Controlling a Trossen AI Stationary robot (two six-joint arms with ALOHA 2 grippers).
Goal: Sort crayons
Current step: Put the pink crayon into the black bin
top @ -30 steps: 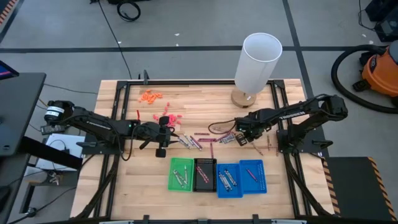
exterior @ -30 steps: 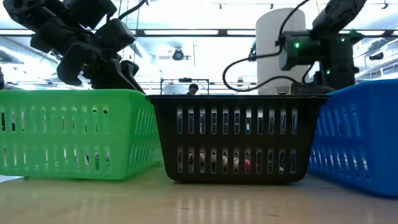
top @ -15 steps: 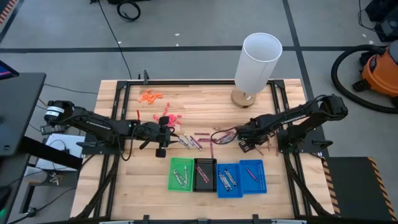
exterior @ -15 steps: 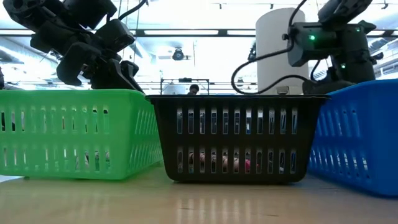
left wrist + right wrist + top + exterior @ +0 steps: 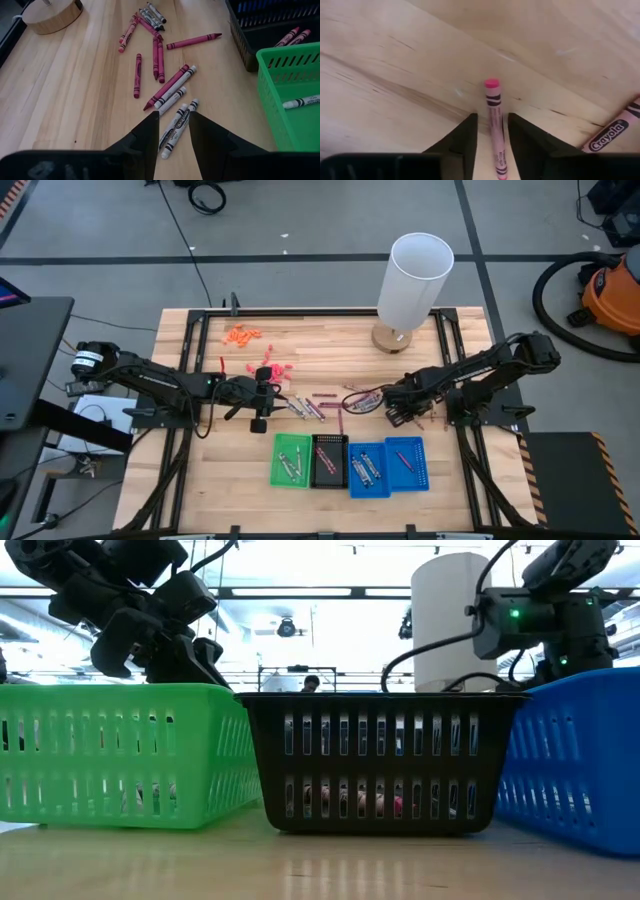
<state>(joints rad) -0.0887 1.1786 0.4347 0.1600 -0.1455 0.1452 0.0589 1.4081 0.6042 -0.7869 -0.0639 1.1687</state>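
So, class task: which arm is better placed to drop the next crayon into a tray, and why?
Right. Its tool already has a pink crayon between its fingers, near the blue trays. The left tool is open, only poised over grey crayons lying on the table.

Contents of the black slotted plastic basket (image 5: 380, 760) show only as coloured slivers through its slots in the low view; individual items cannot be told. The blue slotted plastic basket (image 5: 580, 755) is cut off by the picture's edge. In the right wrist view, a pink paper-wrapped crayon (image 5: 494, 125) runs off the bottom edge between the fingers; contact cannot be confirmed.
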